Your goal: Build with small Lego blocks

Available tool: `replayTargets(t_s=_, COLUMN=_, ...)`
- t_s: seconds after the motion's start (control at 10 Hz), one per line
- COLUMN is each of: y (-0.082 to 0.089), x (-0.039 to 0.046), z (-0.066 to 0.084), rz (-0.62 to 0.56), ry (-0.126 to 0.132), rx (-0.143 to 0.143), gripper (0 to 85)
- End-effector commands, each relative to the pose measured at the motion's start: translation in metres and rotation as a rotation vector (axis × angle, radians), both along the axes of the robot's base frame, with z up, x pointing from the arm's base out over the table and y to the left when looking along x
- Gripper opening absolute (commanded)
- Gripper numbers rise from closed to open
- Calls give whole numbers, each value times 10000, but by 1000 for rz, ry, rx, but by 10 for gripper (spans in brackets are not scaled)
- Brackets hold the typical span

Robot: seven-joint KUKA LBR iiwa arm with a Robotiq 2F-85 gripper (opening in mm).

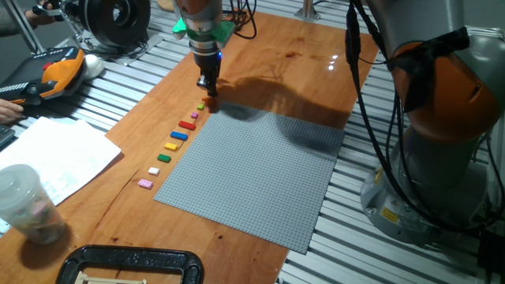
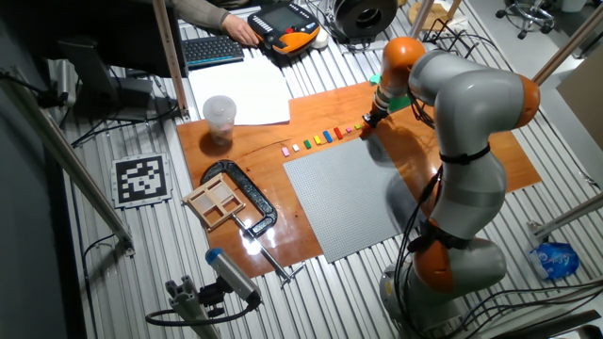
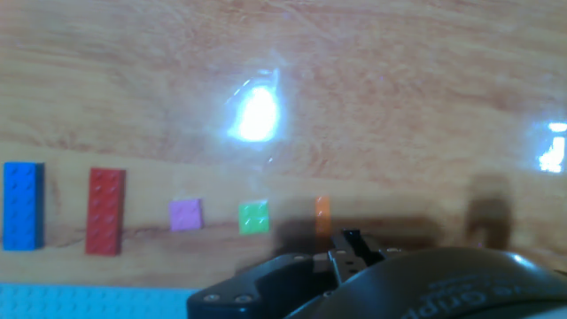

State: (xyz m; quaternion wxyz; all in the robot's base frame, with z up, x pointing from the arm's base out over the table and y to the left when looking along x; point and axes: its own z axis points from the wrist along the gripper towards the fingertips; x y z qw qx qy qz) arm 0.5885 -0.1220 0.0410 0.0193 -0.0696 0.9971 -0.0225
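The small Lego blocks lie in a row on the wooden board along the left edge of the grey baseplate (image 1: 260,173). In one fixed view they run from pink (image 1: 145,183) through white, green, yellow, blue (image 1: 178,136) and red (image 1: 187,125) to the far end. The hand view shows blue (image 3: 22,217), red (image 3: 106,223), purple (image 3: 185,214), green (image 3: 254,217) and a small orange block (image 3: 322,213). My gripper (image 1: 207,85) hangs low over the far end of the row, right at the orange block. Its dark body (image 3: 372,279) fills the bottom of the hand view and the fingertips show beside the orange block.
A plastic cup (image 1: 28,201) and paper sheets (image 1: 55,154) sit at the left. A black clamp (image 1: 130,264) grips the board's near edge with a wooden tray (image 2: 219,200) beside it. The arm's base (image 1: 430,118) stands right of the baseplate. A teach pendant (image 2: 287,26) lies at the back.
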Motion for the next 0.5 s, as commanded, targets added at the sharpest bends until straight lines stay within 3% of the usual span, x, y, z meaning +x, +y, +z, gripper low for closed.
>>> replayTargets(t_s=0.0, y=17, x=-31, z=-5, rz=-3, ry=1, rx=3, gripper=0)
replayTargets(t_s=0.4, y=95, x=-197, z=-19, rz=-20, ry=-3, rx=11, gripper=0)
